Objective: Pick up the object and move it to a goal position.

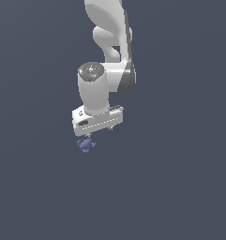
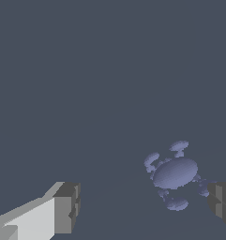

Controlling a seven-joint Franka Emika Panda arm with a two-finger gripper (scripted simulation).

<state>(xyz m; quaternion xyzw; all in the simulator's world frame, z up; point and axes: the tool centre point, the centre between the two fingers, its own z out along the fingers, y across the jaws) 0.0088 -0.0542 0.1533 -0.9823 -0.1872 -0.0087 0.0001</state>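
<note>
- Object (image 2: 175, 173) sits between my tool's (image 2: 145, 208) fingers in the wrist view, but far off centre: it lies just beside one finger (image 2: 221, 199) and well apart from the other (image 2: 66, 208).
- My tool's fingers stand wide apart and hold nothing; the object rests on the dark tabletop (image 2: 86, 93).
- If I close from here, I judge the near finger would strike a nub first and shove or spin the lumpy body instead of pinching it.
- Small protruding nubs give poor flat faces, so a grip on one alone could slip on the lift.
- In the exterior view the object (image 1: 85, 144) lies just under the tool (image 1: 97, 127), toward that view's left; I cannot tell the height gap, so closing too high could miss.
- No goal marker shows.
</note>
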